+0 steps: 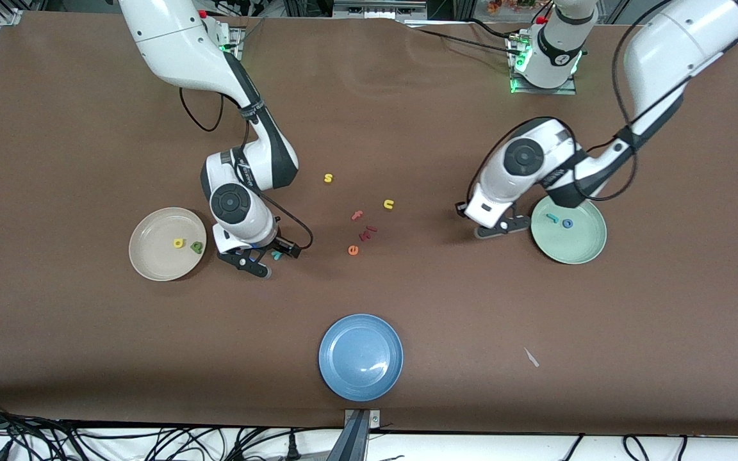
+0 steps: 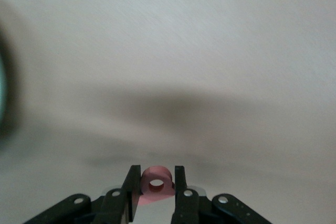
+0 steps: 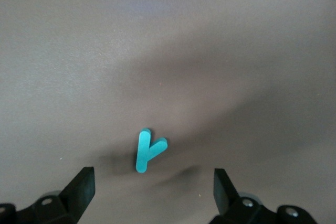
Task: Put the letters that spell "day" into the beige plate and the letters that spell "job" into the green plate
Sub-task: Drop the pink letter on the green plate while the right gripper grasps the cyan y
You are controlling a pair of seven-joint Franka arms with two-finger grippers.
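Note:
The beige plate [image 1: 151,259] holds the yellow "d" [image 1: 179,242] and the green letter [image 1: 196,247]. Beside it, my right gripper [image 1: 271,257] [image 3: 153,174] stands open, low over the table. The teal "y" [image 1: 276,255] [image 3: 147,150] lies flat just ahead of its fingertips, untouched. The green plate [image 1: 583,246] holds the teal "j" [image 1: 553,218] and the blue "o" [image 1: 567,223]. My left gripper [image 1: 503,228] [image 2: 156,170] hangs over the table beside that plate's rim, shut on the pinkish-red "b" [image 2: 156,182], whose ring shows between the fingers.
Loose letters lie mid-table: a yellow "s" [image 1: 328,178], a yellow "u" [image 1: 388,204], a pink "f" [image 1: 357,216], a dark red letter [image 1: 368,232] and an orange "e" [image 1: 353,250]. A blue plate [image 1: 360,357] sits near the front edge, a white scrap [image 1: 531,357] beside it.

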